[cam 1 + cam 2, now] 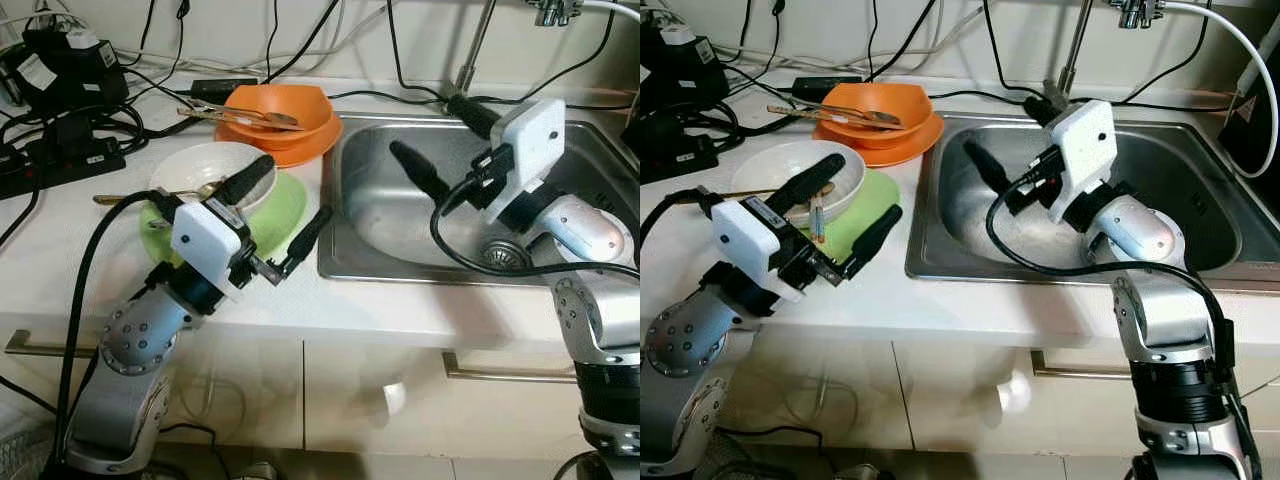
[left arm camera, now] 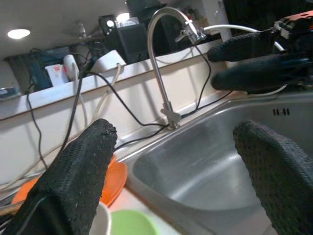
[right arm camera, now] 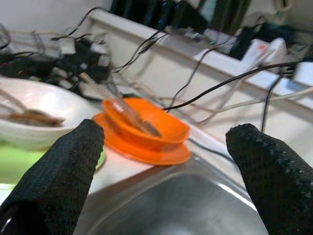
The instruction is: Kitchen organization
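Observation:
An orange bowl [image 1: 285,110] holding metal utensils [image 1: 240,115] sits on an orange plate [image 1: 300,150] at the back of the counter, beside the sink [image 1: 380,220]. Nearer, a white bowl [image 1: 205,165] with a utensil [image 1: 130,197] across it rests on a green plate [image 1: 285,205]. My left gripper [image 1: 293,190] hovers open over the green plate's right edge, holding nothing; the left wrist view looks between its fingers [image 2: 78,181] toward the sink. My right gripper [image 1: 426,125] stands open over the sink basin, pointing toward the orange bowl [image 3: 146,125], with nothing between its fingers.
A faucet [image 1: 475,45] rises behind the sink, and the drain [image 1: 505,255] lies under my right arm. A power strip with black cables [image 1: 60,150] and a black device [image 1: 60,60] crowd the back left. The counter's front edge runs above the cabinet doors.

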